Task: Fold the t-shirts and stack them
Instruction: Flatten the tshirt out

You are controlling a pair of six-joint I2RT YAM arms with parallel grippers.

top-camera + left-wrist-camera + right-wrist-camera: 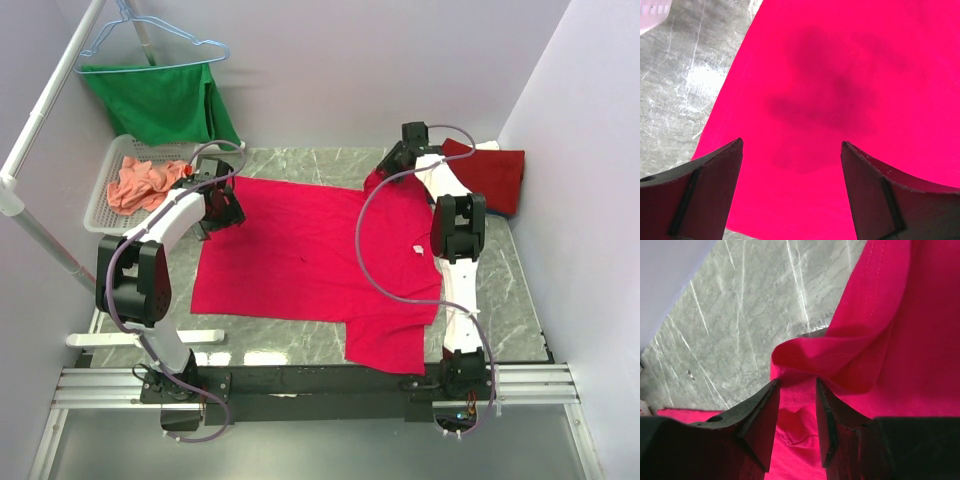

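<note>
My left gripper (792,145) hangs wide open and empty over the left hem of the pinkish-red t-shirt (300,250), which lies flat mid-table, ready for folding. My right gripper (796,382), jaws partly parted, meets the rumpled far sleeve (840,360); I cannot tell whether it grips.

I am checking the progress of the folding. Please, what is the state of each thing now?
pinkish-red t-shirt, spread flat, one sleeve edge raised
salmon-orange t-shirt, crumpled in basket
dark red t-shirt, folded
green cloth, hanging
left gripper, open over the pinkish-red t-shirt
right gripper, jaws partly apart at the raised sleeve; grip unclear
</note>
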